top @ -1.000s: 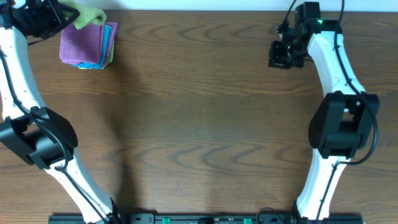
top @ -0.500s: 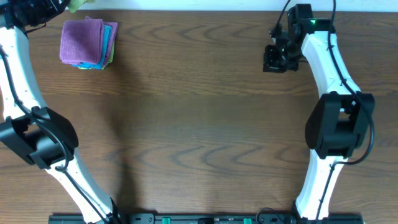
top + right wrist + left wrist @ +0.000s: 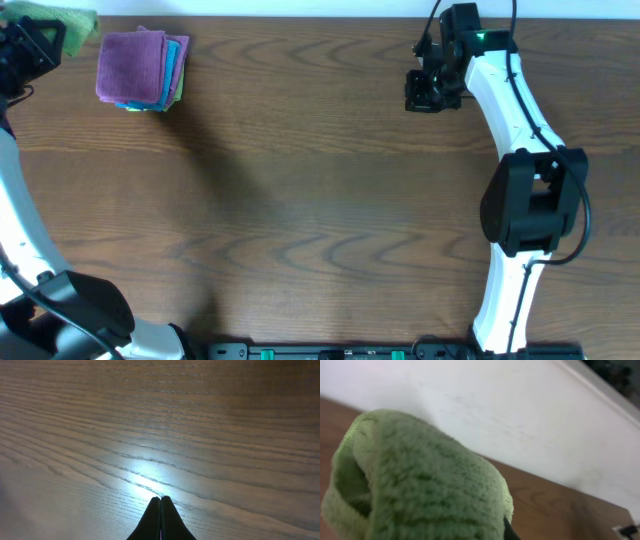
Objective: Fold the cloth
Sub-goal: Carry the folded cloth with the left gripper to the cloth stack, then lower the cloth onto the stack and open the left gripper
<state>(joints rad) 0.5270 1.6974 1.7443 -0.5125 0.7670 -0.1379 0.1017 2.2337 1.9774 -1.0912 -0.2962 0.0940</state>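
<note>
Wooden table (image 3: 300, 200), left claw (image 3: 35, 40) pinching bunched lime-green cloth (image 3: 420, 485) at far-left corner, right claw (image 3: 160, 499) pressed together

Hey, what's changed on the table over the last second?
The left gripper, holding the green cloth, carried it left, away from the cloth stack. The right gripper, shut and empty, shifted a little left. The stack stayed put.

The cloth (image 3: 62, 20) is hanging at the table's (image 3: 320, 200) far-left corner, just left of the stacked cloths (image 3: 135, 65); right gripper (image 3: 422, 93) is hovering far right.
</note>
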